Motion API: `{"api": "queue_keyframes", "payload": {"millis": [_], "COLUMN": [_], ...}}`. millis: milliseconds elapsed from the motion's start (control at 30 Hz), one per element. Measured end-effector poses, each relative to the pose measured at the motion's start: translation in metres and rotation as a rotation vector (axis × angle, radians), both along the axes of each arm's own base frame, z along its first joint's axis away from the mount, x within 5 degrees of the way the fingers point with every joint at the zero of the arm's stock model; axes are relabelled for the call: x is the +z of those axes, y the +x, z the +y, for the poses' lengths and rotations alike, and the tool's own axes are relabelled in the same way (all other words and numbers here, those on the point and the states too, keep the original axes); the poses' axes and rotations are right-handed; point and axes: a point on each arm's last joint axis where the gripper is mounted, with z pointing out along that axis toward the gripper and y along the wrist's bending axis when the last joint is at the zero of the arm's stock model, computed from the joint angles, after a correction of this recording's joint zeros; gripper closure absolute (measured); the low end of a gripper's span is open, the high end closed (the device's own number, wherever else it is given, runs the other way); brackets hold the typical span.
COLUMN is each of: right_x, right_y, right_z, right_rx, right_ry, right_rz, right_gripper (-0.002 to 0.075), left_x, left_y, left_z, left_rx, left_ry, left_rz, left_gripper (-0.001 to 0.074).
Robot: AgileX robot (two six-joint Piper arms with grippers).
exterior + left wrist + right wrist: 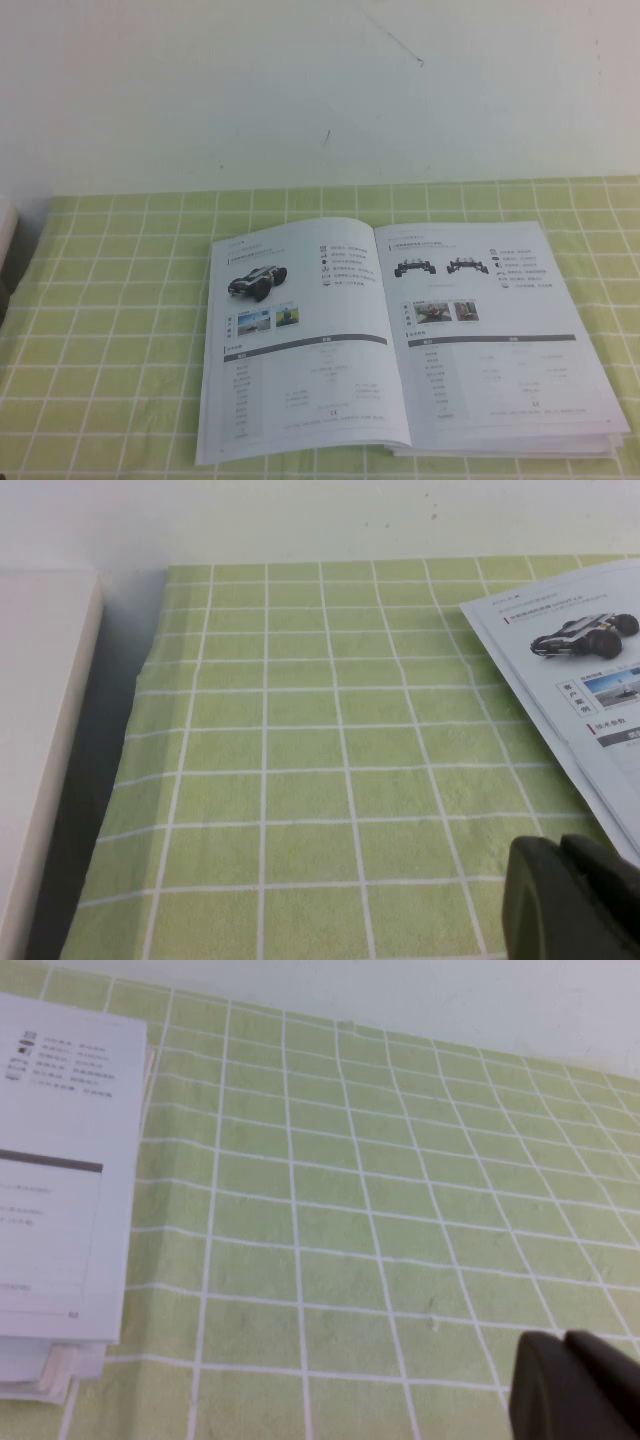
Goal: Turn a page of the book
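The book [392,345] lies open and flat on the green checked cloth. Its right-hand leaf is the page [490,340], face up with two small black chassis pictures above a grey-barred table. The left-hand leaf [300,345] shows one black-and-white vehicle. Neither arm appears in the high view. My left gripper [562,846] is shut and empty, held well above the cloth beside the book's left edge [570,670]. My right gripper [563,1339] is also shut and empty, over the cloth well off the book's right edge [60,1160].
The cloth [110,330] covers the table up to a white wall [320,90]. A white box-like object [40,740] stands off the cloth's left edge; its corner [5,235] shows in the high view. Stacked page edges [45,1365] show at the book's near right corner.
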Motion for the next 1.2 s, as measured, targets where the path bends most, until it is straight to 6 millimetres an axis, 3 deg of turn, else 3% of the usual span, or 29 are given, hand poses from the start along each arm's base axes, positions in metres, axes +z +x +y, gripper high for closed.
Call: {"api": "queue_keyframes", "payload": {"millis": [1200], "right_x": [0.0], "right_y": [-0.0001], "right_z": [-0.0009], "right_rx": [-0.001], "right_ry": [-0.025], "right_rz": [0.004], "right_gripper": [0.0729], "left_x": [0.0], "left_y": [0.0], "left_z": [0.0], "left_rx": [0.001], "left_ry": [-0.002], "left_rz": [0.0], "left_gripper": [0.0738]}}
